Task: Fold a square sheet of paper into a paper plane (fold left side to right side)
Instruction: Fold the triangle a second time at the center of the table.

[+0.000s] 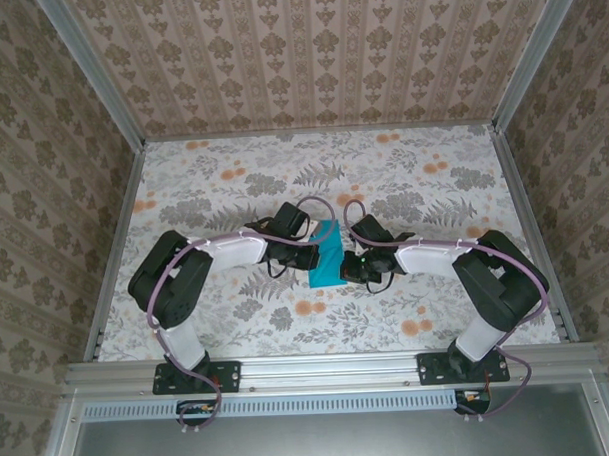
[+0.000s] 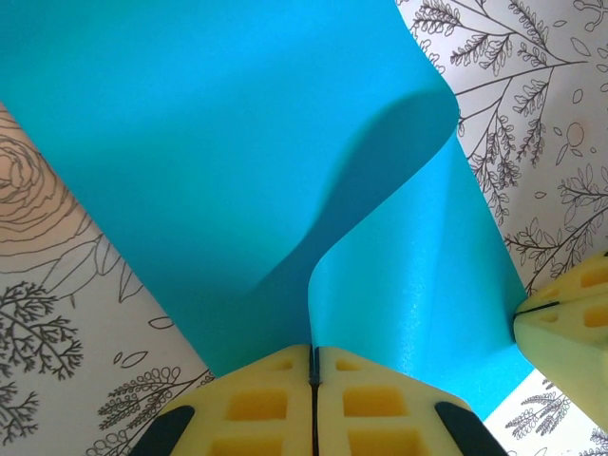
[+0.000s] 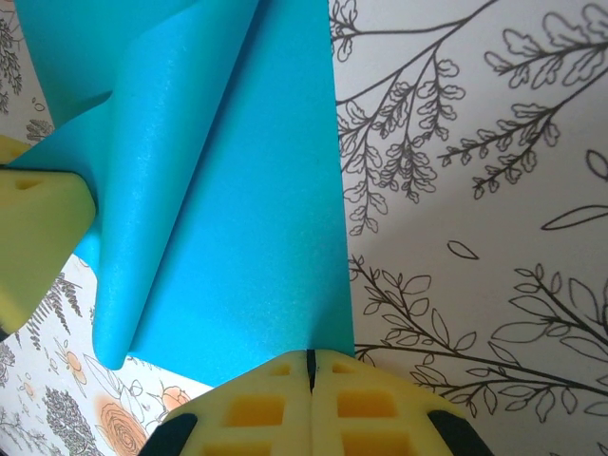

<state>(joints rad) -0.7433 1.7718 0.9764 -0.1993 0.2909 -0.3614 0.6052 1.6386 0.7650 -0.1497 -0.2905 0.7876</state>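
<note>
Your left end effector (image 2: pixel 313 359) is closed tight on a lifted edge of the blue sheet of paper (image 1: pixel 325 255). The sheet lies mid-surface (image 1: pixel 213 181), its long axis running 1 to 7 o'clock. Your right end effector (image 3: pixel 310 361) is clamped on its opposite edge. The wrist views show a curl that looks flat from overhead.

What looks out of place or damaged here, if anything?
Nothing looks damaged. The square sheet of paper bulges in a loose, uncreased curl, pinched at its edge by the left gripper and the right gripper. No tears show.
</note>
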